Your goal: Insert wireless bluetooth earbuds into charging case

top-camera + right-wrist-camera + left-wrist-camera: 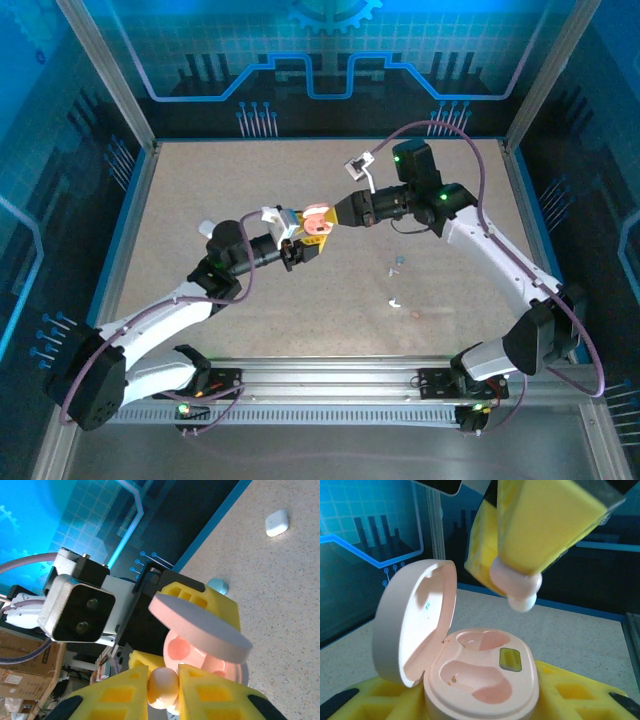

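My left gripper (300,243) (482,702) is shut on the pink charging case (316,222) (485,680) (200,655), gripping its base between yellow pads. The case's lid (415,620) (200,625) stands open and both wells are empty. My right gripper (337,214) (163,690) is shut on a pinkish earbud (520,587) (163,687), which pokes out from its yellow fingers (545,525). That earbud hangs just above the case, apart from it, over the far well. Further tiny earbuds (397,265) (395,303) lie on the table to the right.
A white case (276,522) lies on the speckled table (230,180) beyond the left arm, and a pale blue rounded piece (217,586) peeks out behind the left gripper's pad. Blue walls and metal posts ring the table.
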Available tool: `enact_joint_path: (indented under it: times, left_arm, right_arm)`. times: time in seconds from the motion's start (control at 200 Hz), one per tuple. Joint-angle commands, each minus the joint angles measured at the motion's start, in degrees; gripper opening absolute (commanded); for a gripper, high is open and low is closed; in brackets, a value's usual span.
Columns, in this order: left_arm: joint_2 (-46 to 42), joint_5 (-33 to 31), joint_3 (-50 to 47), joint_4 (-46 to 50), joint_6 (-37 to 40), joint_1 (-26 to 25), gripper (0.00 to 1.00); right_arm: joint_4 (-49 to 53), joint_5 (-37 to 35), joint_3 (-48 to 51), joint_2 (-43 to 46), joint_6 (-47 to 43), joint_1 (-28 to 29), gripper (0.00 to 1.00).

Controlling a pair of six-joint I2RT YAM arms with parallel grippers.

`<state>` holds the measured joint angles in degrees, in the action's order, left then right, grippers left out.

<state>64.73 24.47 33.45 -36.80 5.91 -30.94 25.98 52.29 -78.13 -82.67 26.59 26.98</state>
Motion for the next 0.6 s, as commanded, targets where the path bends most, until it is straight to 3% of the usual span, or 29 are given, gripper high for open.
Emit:
enact_joint_path:
  times: [0.0,0.595]
  left_arm:
    - [0.0,2.4,2.2,-3.3,-1.3,-0.4,0.46]
    - [-0.3,3.3,2.6,-3.5,-2.1,-1.0,0.45]
  right_arm:
    - [1.4,-1.5,-1.9,-0.5,-2.3,1.1,0.2]
    - [5.6,-8.8,-2.6,-2.1,-5.0,2.4,0.23]
